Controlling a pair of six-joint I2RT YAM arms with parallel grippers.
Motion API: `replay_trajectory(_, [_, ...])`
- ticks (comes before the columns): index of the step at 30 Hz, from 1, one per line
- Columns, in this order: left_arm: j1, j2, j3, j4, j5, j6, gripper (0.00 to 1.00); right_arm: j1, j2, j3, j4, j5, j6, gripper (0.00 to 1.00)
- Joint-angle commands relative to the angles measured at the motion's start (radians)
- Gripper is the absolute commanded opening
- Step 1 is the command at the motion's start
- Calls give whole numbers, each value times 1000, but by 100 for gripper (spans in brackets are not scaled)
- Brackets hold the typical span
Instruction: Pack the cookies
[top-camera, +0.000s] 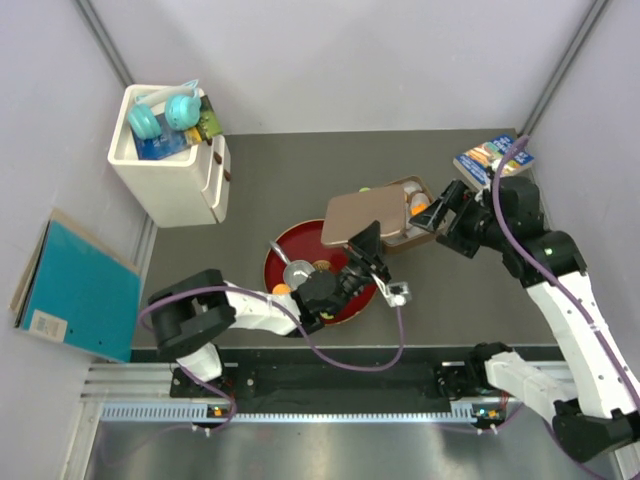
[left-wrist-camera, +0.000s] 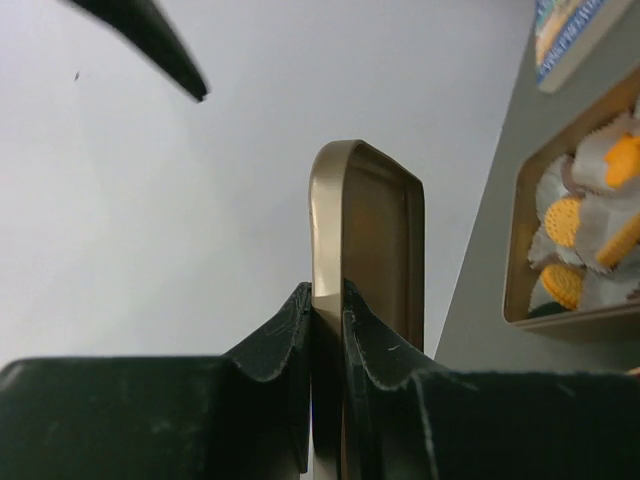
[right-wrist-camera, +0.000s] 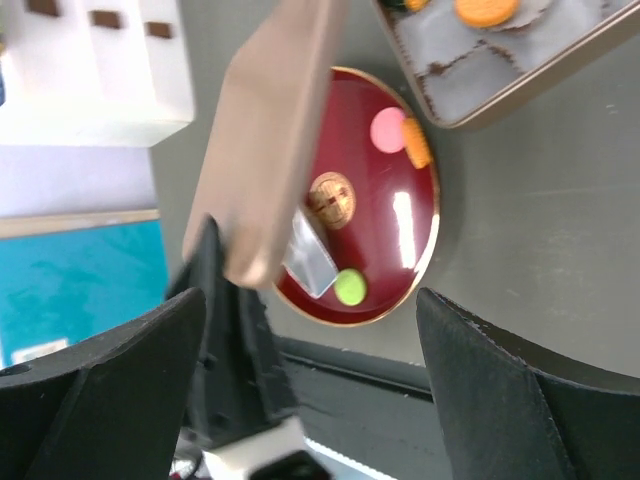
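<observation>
Left wrist view: what's the left pincer (left-wrist-camera: 325, 295) on?
— Closed on the thin rim of a smooth gold lid (left-wrist-camera: 375, 250), rounded corners, roughly level.
— Cookies (left-wrist-camera: 563, 220)?
— Ridged orange discs in crinkled paper cups (left-wrist-camera: 600, 165), gold tin (left-wrist-camera: 512, 250), frame's right edge. Others on the glossy red plate (right-wrist-camera: 385, 200).
— Right pincer (right-wrist-camera: 310, 310)?
— Spread wide, holding nothing.

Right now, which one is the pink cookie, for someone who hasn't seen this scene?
On the grey table, find the round red plate. On its side nearest the gold tin, the pink cookie lies flat beside an orange cookie. It is the only pink disc in view.
</observation>
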Motion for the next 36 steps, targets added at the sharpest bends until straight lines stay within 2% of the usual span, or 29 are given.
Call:
replay_trajectory(1, [-43,49,-14,360,-74,183,0,-38,14,36,47,23,-50,86])
replay_trajectory(6, [-75,57,-30,420,-86,254,0,-88,80,35,79,-6,-94,85])
replay_trajectory(13, [-119,28,-57,402,-106,329,0,-120,197,-60,243,-222,-63,84])
replay_trajectory(19, [-138,31,-64,413,-112,331,0,-121,283,-68,292,-312,-83,81])
replay_trajectory(25, [-146,57,-51,440,-116,329,0,-122,335,-82,328,-348,-96,68])
replay_trajectory(30, [-149,67,-47,457,-126,325,0,-120,356,-102,383,-388,-85,39])
replay_trajectory(36, [-152,69,-41,471,-126,319,0,-120,393,-106,395,-428,-97,28])
